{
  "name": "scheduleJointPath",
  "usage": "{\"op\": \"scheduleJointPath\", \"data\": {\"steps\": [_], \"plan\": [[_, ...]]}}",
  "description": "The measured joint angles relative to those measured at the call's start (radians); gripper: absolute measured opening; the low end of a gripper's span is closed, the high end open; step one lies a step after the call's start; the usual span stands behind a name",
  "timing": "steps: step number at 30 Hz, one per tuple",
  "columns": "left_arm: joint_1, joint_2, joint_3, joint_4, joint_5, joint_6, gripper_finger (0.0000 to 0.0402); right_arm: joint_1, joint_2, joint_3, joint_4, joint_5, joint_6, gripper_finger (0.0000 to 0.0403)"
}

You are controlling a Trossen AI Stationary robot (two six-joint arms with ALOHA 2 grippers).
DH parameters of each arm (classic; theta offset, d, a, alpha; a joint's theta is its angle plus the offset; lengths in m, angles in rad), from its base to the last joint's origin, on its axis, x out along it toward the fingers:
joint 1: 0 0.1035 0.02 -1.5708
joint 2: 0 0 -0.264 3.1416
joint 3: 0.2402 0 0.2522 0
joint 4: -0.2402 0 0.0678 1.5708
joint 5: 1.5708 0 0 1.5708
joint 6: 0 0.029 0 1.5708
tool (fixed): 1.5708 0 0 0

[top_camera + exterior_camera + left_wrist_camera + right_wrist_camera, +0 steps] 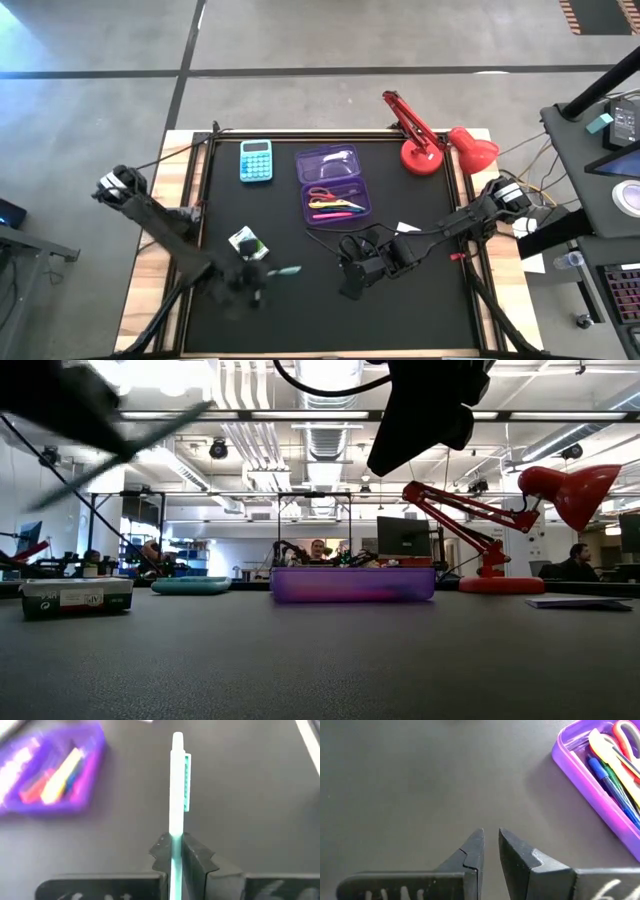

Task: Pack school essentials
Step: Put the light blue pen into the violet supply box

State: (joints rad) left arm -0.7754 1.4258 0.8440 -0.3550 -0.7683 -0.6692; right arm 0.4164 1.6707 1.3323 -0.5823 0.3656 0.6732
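Teal pen (177,790) clamped at its lower end in the left pincer (178,852), long axis running straight out ahead of the fingers (197,857), clip end leading, raised above the dark counter (430,310) near the green-and-white packet (246,243). Right pincer (490,847) parted by a narrow gap, holding nothing, just beside the purple case (600,800) of pens and scissors

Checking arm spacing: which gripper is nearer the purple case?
Right. The right gripper hovers just before the purple case; the left gripper, holding the teal pen, is farther off.
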Motion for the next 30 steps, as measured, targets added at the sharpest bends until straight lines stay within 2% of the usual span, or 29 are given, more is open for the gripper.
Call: {"op": "scheduleJointPath", "data": {"steps": [6,10,15,21,30], "plan": [[0.264,0.012,0.000,0.181,0.069,0.428,0.0007,0.000,0.000,0.000,0.009,0.000,0.000,0.0050],[0.459,0.012,-0.006,0.282,0.166,0.567,0.0007,0.000,0.000,0.000,0.022,0.000,0.000,0.0050],[0.656,0.053,-0.071,0.591,0.381,0.683,0.0006,0.000,0.000,0.000,0.023,0.000,0.000,0.0050],[0.762,0.168,-0.115,0.860,0.457,0.757,0.0006,0.000,0.000,0.000,0.036,0.000,0.000,0.0050],[0.830,0.362,-0.103,0.967,0.465,0.785,0.0016,0.000,0.000,0.000,0.042,0.000,0.000,0.0050]]}}
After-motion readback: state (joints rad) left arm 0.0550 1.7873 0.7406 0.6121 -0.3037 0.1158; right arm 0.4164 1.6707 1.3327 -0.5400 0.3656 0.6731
